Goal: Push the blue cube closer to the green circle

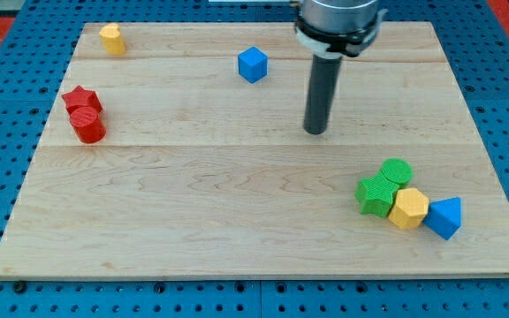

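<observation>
The blue cube sits near the view's top, a little left of centre on the wooden board. The green circle is a short cylinder at the view's lower right, touching a second green block. My tip rests on the board right of and below the blue cube, clear of it, and up-left of the green circle. The rod rises to the arm at the view's top.
A yellow hexagonal block and a blue triangular block crowd the green pair. A red star and red cylinder sit at the left. A yellow block is top left.
</observation>
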### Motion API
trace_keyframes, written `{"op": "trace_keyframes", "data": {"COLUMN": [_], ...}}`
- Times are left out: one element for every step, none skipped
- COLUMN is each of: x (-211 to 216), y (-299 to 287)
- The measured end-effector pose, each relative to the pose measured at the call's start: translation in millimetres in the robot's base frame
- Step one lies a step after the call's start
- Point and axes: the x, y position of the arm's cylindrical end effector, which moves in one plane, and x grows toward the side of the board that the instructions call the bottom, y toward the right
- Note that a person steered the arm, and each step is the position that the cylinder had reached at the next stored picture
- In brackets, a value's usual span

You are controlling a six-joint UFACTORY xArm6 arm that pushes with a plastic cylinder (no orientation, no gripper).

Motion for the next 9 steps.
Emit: {"op": "trace_keyframes", "data": {"x": [1.6,-14.9,-60.8,-105.9,-129.8,-102.9,-47.9,-47.1,-78.3], "y": [-96.3,-154.4,-144.3,-141.0,-108.3,-18.8,25.5,14.4,-42.3]}}
